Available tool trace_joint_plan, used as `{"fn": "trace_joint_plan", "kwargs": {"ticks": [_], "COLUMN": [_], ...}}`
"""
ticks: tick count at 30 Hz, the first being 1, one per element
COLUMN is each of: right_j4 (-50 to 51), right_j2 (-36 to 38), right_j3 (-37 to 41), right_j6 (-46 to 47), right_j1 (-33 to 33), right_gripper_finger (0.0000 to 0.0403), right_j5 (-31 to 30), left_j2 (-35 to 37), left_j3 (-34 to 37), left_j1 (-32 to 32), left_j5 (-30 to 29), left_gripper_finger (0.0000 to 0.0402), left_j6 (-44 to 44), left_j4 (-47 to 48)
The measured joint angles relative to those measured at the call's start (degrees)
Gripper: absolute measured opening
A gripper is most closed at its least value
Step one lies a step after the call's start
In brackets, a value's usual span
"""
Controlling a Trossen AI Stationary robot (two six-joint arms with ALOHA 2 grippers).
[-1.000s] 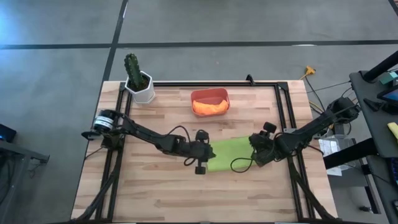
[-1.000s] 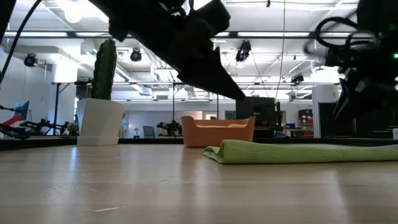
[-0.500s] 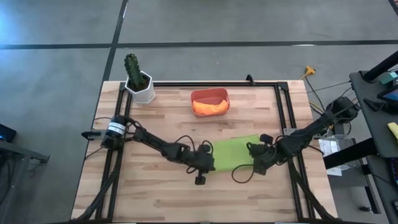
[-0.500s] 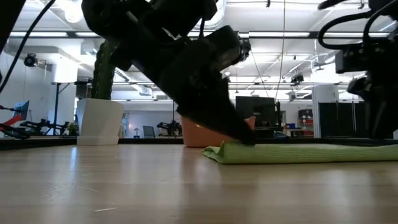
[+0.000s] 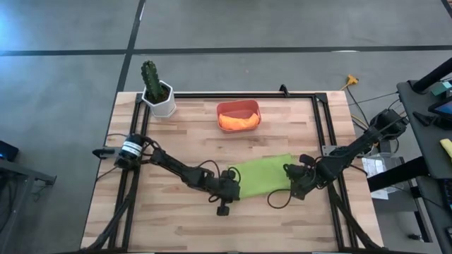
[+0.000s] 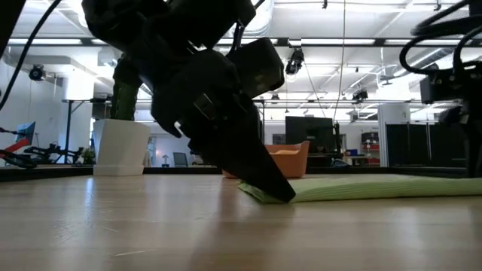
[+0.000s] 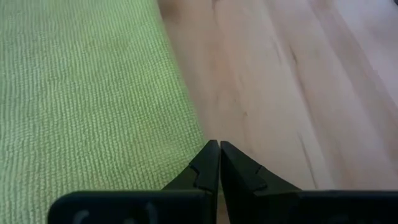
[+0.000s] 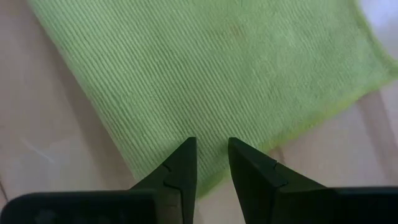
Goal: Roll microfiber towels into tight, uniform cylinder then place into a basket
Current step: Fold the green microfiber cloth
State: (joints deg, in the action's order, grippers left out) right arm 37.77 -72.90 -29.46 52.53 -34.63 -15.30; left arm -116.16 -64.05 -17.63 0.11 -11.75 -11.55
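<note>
At the green towel: left tool clenched, right tool slightly parted.

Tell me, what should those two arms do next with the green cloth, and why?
Probably lift and curl its near edge over: the lime green microfiber towel lies flat, unrolled; left gripper is shut at one edge, right gripper slightly open at its other end.

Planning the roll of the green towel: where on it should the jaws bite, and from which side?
Judging by its pose, grip the near edge of the green towel: it lies flat on the table. Come in low from the table's front, one arm at each near corner, where the left gripper and right gripper are.
</note>
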Motion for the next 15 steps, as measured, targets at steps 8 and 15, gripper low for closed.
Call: {"fn": "trace_joint_plan", "kwargs": {"ticks": [8, 15], "right_j4": [-1.98, -1.6], "right_j2": [0.13, 0.11], "right_j3": [1.91, 2.02], "right_j6": [-3.43, -4.61], "right_j1": [-1.23, -3.57], "right_gripper_finger": [0.0086, 0.0086], "right_j5": [1.18, -0.22], "left_j2": [0.15, 0.17], "left_j3": [0.09, 0.35], "left_j1": [-0.17, -0.94], "left_j5": [0.29, 0.82], "left_gripper_finger": [0.0, 0.0], "left_j6": [-0.67, -1.96], "left_j4": [1.45, 1.57]}}
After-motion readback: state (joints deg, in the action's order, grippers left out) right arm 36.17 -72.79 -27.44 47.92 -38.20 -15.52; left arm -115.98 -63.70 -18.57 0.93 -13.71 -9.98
